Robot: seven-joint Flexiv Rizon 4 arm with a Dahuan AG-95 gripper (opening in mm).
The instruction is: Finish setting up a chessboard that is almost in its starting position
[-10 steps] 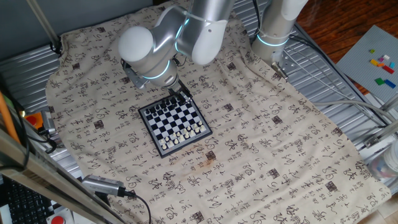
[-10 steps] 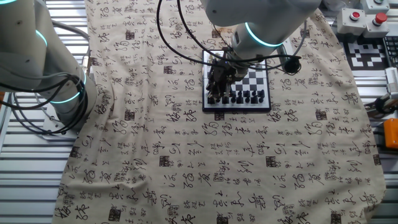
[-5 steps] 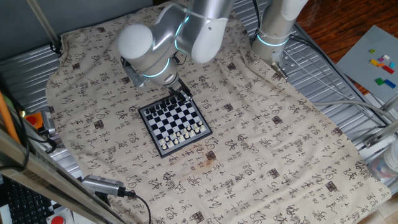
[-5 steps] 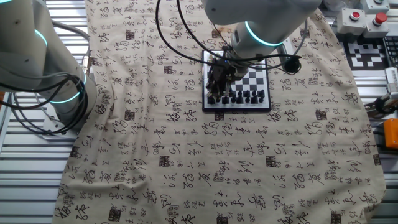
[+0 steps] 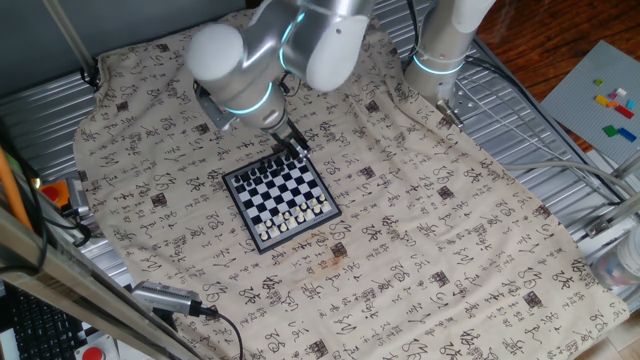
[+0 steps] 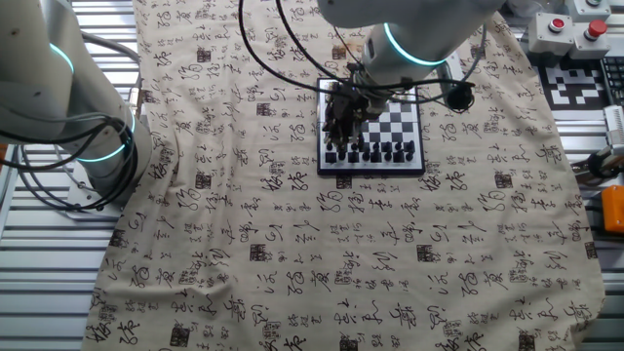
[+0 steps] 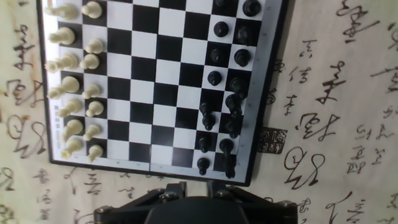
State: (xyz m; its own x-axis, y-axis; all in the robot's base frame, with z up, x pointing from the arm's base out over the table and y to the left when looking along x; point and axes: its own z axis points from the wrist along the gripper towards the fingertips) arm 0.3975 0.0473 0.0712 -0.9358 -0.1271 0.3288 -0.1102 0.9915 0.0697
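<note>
The small chessboard (image 5: pixel 283 200) lies on the printed cloth, also seen in the other fixed view (image 6: pixel 390 119). In the hand view the board (image 7: pixel 168 81) has white pieces (image 7: pixel 78 84) in two columns on its left and black pieces (image 7: pixel 227 106) along its right. My gripper (image 5: pixel 293 150) hangs over the board's black-piece end (image 6: pixel 341 115). In the hand view its dark body and fingers show at the bottom edge, and the gripper (image 7: pixel 194 186) is nearly closed with the tips close together and nothing held.
A second robot arm base (image 5: pixel 440 50) stands at the cloth's far edge, seen at the left in the other fixed view (image 6: pixel 68 107). Cables (image 6: pixel 292 58) trail across the cloth near the board. Metal table slats (image 5: pixel 560 150) border the cloth.
My arm has lifted a little above the board's black-piece end. The pieces on the board have not visibly shifted.
</note>
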